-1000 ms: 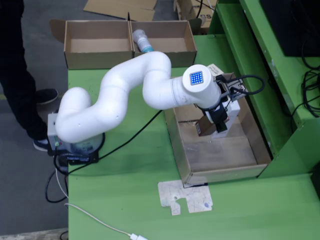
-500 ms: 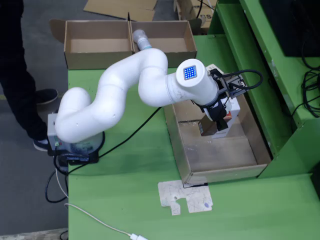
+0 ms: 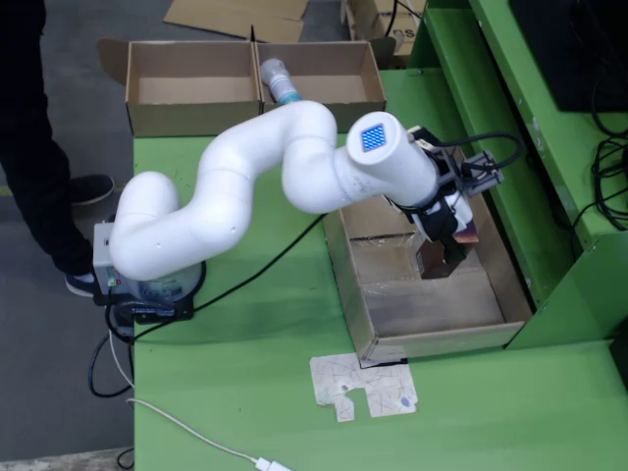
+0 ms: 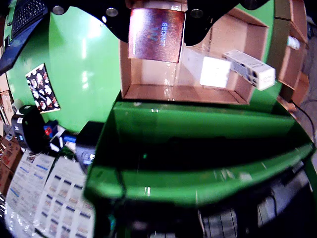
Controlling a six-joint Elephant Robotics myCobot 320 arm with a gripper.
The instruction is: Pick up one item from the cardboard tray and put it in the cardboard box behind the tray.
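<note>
Jaws closed on carton (image 4: 156, 33), lifted above tray (image 3: 358, 294). Target box (image 3: 324, 98) lies well beyond jaws, across bench (image 3: 265, 392), past arm (image 3: 245, 177).

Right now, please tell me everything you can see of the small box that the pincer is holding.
The small box is a flat, glossy carton with a coppery-purple metallic face and pale lettering. The pincer clamps it from both sides near its top, so it hangs above the cardboard tray, touching nothing else. In the fixed view it looks dark under the arm, over the tray's far half. Its back is hidden.
</note>
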